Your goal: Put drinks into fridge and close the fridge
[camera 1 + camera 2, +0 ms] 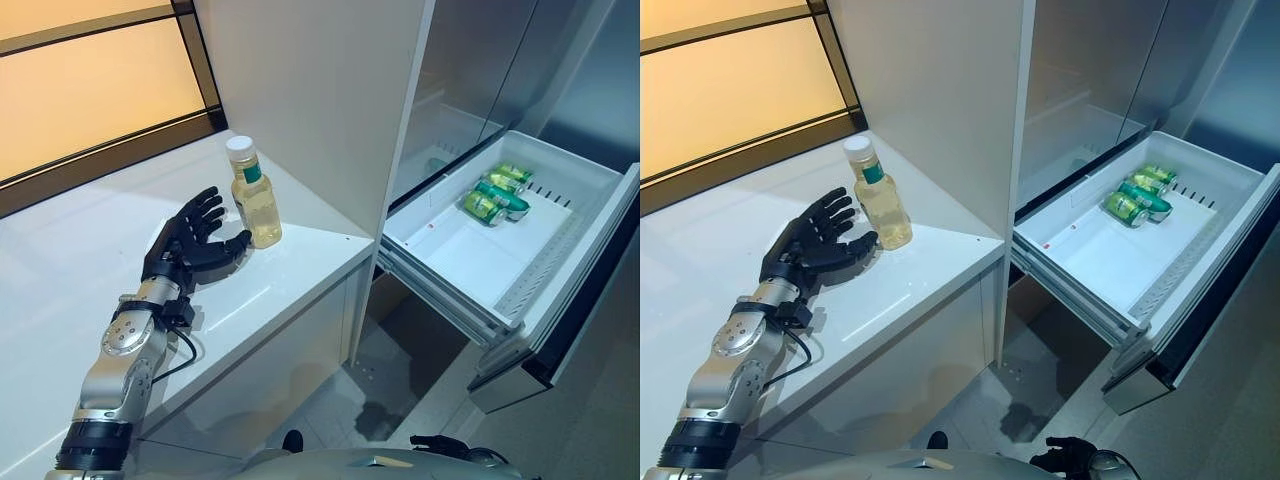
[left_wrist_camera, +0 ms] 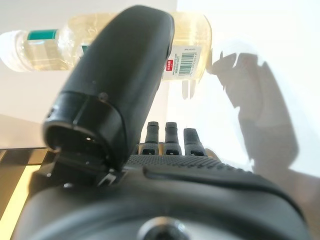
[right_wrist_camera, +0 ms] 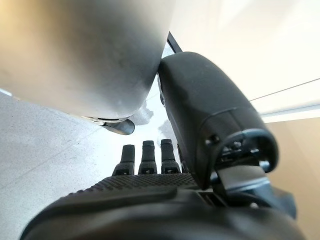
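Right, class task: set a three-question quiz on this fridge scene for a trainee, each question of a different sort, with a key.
1. True or false: the left hand has its fingers curled round the bottle.
2. Multiple choice: the green cans lie
A. on the white counter
B. in the open fridge drawer
C. on the floor
3. Fill in the missing word: the bottle stands upright on the ______.

Key
1. False: the fingers are spread beside the bottle and do not grip it.
2. B: they lie grouped near the drawer's far end.
3. Counter, beside the tall white cabinet side.

The right hand hangs low by the robot's body, fingers straight.
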Controlling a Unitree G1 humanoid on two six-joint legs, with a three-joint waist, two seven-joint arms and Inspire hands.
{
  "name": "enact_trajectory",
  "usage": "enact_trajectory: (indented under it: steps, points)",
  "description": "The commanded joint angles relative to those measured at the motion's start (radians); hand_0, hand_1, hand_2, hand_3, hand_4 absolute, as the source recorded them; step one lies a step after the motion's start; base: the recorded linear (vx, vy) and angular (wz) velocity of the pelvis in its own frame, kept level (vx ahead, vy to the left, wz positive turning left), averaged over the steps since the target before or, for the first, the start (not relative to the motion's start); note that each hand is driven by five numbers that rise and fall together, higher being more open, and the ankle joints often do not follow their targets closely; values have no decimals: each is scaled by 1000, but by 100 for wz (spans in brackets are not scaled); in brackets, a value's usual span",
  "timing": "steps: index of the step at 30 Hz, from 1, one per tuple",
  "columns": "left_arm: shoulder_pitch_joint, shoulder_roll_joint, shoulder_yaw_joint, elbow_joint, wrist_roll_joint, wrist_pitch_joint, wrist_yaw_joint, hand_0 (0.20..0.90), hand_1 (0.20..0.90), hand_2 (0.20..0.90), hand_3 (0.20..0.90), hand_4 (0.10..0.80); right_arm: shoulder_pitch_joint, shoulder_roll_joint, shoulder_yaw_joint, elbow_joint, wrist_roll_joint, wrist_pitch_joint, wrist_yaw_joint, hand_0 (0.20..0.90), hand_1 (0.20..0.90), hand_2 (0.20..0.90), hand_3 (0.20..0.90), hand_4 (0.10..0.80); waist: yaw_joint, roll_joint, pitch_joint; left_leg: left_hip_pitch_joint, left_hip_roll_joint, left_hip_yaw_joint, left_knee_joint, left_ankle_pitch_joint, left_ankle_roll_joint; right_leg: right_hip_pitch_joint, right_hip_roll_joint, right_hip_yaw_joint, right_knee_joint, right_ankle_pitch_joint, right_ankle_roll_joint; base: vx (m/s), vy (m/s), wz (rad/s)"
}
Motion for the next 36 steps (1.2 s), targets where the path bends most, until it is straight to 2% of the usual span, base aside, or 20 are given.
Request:
enact_trajectory:
  steps: [1, 22, 36]
  points:
    - [-143, 47, 22, -36, -68, -59, -33, 900, 900, 900, 900, 800, 2, -36, 31, -17, 1, 9, 11, 900, 900, 900, 900, 800, -14, -5, -13, 72, -79, 40, 6, -167, 62, -73, 21, 6, 12, 43, 42, 0, 0, 0]
    - [-204, 38, 6, -66, -164, -65, -81, 900, 900, 900, 900, 800, 4, -34, 43, -8, -3, 4, 14, 900, 900, 900, 900, 800, -28, -6, -18, 80, -78, 48, 6, -170, 64, -71, 24, 14, 14, 41, 41, 0, 0, 0]
    - [-268, 55, -5, -67, -156, -84, -38, 900, 900, 900, 900, 800, -1, -32, 55, 0, -3, -1, 16, 900, 900, 900, 900, 800, -39, -6, -27, 82, -78, 47, 6, -172, 64, -72, 26, 22, 16, 39, 40, 0, 0, 0]
